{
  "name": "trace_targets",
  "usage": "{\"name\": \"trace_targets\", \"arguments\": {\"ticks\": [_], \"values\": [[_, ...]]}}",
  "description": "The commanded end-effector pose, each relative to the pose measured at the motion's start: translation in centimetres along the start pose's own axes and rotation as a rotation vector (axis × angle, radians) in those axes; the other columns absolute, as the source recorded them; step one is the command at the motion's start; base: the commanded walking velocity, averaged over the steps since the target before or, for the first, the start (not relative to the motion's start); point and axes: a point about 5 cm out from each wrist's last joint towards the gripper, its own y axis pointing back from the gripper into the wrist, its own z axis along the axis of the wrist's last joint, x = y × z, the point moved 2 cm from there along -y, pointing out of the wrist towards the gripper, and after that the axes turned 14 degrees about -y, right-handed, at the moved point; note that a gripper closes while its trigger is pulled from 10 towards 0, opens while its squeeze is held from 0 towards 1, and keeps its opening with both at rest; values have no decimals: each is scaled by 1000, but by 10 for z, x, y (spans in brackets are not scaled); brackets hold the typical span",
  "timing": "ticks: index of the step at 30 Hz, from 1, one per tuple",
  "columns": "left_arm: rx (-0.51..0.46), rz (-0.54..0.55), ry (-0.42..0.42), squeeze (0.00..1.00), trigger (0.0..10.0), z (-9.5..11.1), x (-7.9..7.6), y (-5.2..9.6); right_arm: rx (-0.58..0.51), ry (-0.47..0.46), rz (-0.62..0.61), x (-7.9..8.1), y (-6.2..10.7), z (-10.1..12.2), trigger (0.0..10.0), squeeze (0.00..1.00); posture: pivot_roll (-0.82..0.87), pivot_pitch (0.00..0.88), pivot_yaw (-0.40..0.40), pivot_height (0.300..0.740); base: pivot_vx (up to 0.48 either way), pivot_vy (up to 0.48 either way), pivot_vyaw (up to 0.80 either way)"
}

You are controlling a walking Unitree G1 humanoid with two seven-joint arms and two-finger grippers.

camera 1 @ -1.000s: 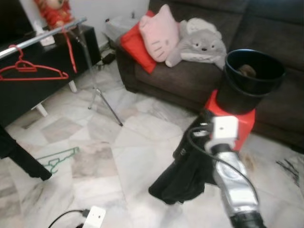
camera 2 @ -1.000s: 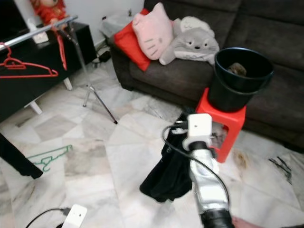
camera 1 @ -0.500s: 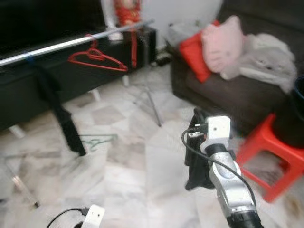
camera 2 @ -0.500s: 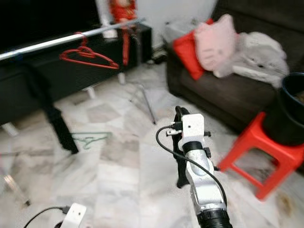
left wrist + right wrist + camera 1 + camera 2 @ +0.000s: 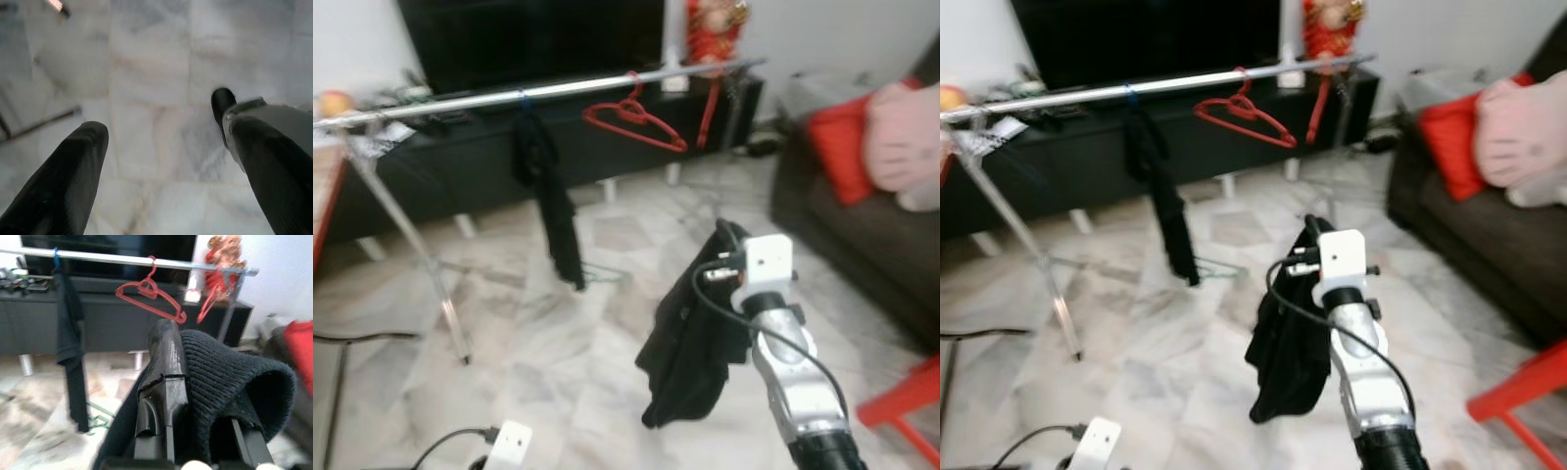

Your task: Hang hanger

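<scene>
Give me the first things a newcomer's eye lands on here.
The right gripper, raised mid-room with a black knit garment draped over its fingers. Behind it, a silver clothes rail crosses the room, holding a red hanger and a dangling black garment.

No text, label or number can be read.

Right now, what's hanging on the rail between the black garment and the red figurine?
In the left eye view, a red hanger hangs on the rail between the hung black garment and the red figurine.
</scene>
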Motion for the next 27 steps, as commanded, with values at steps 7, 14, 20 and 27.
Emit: {"name": "trace_targets", "arguments": {"ticks": [7, 14, 20, 27], "values": [[16, 24, 69, 0, 10000, 3, 3, -1, 2, -12, -52, -19, -8, 4, 10000, 0, -113, 0, 21, 740, 0, 0, 0], [-77, 88, 228, 0, 10000, 20, 15, -2, -23, 2, -47, -26, -17, 15, 10000, 0, -112, 0, 7, 740, 0, 0, 0], [-206, 174, 247, 0, 10000, 47, 41, -2, 7, 25, -50, -34, -17, 8, 10000, 0, -75, 0, -20, 740, 0, 0, 0], [-550, 354, 251, 0, 10000, 126, 118, 17, -19, 25, -57, -41, -15, 16, 10000, 0, -63, 0, -34, 740, 0, 0, 0]]}}
